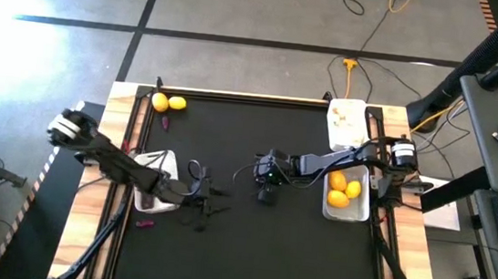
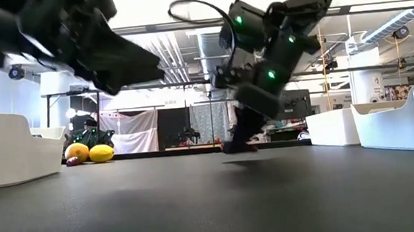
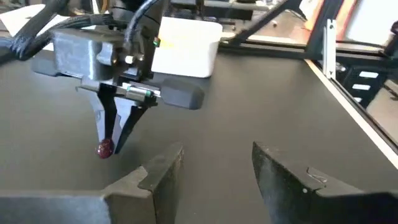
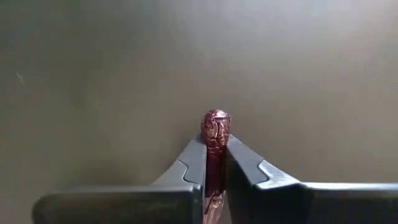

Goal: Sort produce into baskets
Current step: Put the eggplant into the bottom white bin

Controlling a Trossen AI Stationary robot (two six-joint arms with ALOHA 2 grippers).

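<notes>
While the left gripper (image 3: 211, 168) waits with its fingers apart, the right gripper (image 4: 214, 165) pinches a purple piece (image 4: 215, 127) just above the black table (image 1: 248, 240).

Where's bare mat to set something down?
Free: the black mat along its near edge, and the far middle between the two yellow lemons and the far white tray. Crowded: centre, where the left hand and right hand meet.

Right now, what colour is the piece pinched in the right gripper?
Dark reddish purple, slightly shiny. The piece shows best in the right wrist view, clamped in the right gripper.
</notes>
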